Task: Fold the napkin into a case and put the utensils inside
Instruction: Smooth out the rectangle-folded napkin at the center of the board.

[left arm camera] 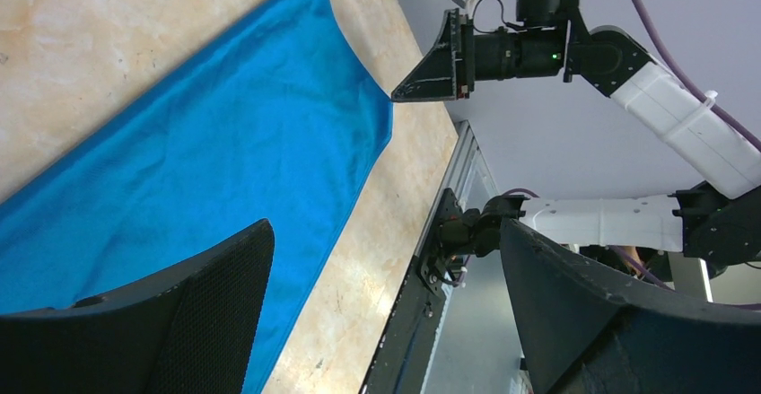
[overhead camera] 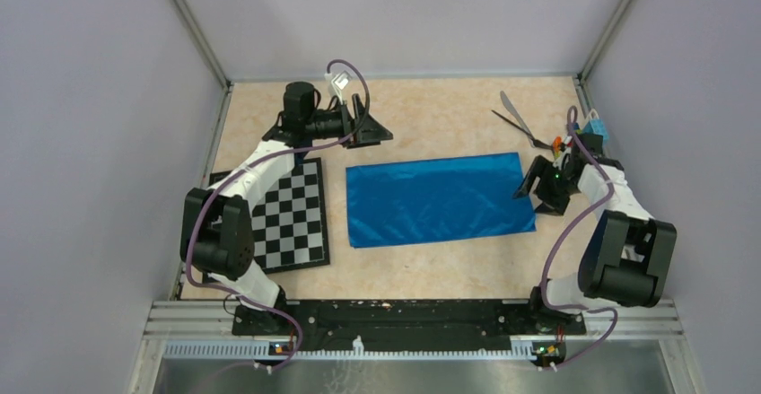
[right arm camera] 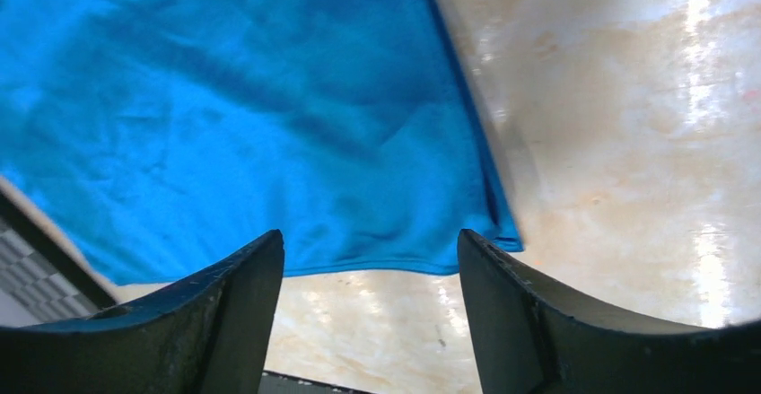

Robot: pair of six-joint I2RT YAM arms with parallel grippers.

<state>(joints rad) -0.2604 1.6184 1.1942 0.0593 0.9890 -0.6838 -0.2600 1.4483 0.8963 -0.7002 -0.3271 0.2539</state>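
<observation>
The napkin lies flat in the middle of the desk, a wide blue rectangle with a few soft creases and its long sides running left to right. It is folded over in two layers, with no pouch formed in it. The utensils are well away from it on the bare desk, near the far right corner. The silver-grey knife and the thin black piece lie crossed over one another.

The right fingers are down at the napkin's right short edge, by its near corner. From the wrist camera they stand apart, with the blue corner lying in the gap just past their tips and nothing pinched between them. From the other arm's camera one tip looks to be at the cloth's corner, though I cannot tell if it touches.

The left fingers are spread wide and hold nothing. They hang over the bare desk beyond the napkin's far left corner, turned toward the cloth.

A chessboard lies flat just left of the napkin, partly under the left arm. A few small colourful blocks sit beside the utensils, close behind the right arm's wrist.
</observation>
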